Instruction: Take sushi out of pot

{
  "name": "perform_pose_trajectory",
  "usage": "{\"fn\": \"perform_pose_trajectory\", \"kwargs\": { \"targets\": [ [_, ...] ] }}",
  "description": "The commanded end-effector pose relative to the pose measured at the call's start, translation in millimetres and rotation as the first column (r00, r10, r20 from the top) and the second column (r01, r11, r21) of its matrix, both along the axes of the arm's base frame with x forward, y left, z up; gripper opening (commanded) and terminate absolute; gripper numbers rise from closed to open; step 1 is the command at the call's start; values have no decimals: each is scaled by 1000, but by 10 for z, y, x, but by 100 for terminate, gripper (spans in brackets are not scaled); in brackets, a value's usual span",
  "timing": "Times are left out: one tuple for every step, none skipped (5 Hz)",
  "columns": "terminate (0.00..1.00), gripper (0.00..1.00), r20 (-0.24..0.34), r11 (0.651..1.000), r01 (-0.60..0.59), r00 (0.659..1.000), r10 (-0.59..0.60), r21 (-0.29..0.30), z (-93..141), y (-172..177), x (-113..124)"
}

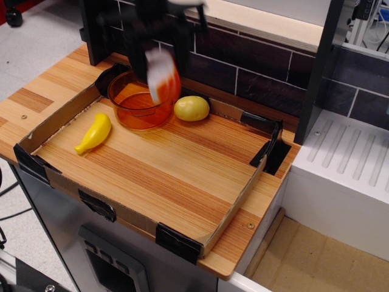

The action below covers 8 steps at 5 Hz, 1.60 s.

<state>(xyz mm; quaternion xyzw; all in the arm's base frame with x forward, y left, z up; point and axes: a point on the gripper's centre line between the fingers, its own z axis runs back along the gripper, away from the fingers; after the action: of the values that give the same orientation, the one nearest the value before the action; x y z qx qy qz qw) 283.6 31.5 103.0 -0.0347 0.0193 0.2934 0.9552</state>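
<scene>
My gripper [163, 64] hangs from the top of the frame and is shut on the sushi [163, 75], a white piece with an orange striped layer. The sushi is held in the air, above and in front of the right rim of the pot. The pot [140, 103] is a round translucent orange container at the back left of the wooden tray, and its inside shows nothing in it. The gripper's black fingers [182, 45] flank the sushi on both sides.
A yellow lemon-like ball [191, 108] sits just right of the pot. A yellow banana-shaped toy [95, 134] lies at the tray's left. A cardboard rim [231, 207] borders the wooden tray. A dark tiled wall [255, 61] runs behind, and a white unit [346, 170] stands right.
</scene>
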Motion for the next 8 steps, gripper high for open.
{"fn": "perform_pose_trajectory", "kwargs": {
  "targets": [
    [0,0,-42,986,156,987,-154,60,-512,-293,-227],
    [0,0,-52,974,203,979,-199,98,-737,-399,-262],
    [0,0,-72,954,267,963,-259,141,-893,-455,-310],
    [0,0,-61,914,382,924,-377,134,-939,-471,-370],
    [0,0,-100,872,481,876,-473,87,-943,-493,-398],
    [0,100,-83,882,463,886,-457,91,-907,-454,-377],
    [0,100,-36,889,447,895,-446,101,-794,-397,-329],
    [0,100,9,908,412,910,-414,80,-505,-349,-268]
  ]
}}
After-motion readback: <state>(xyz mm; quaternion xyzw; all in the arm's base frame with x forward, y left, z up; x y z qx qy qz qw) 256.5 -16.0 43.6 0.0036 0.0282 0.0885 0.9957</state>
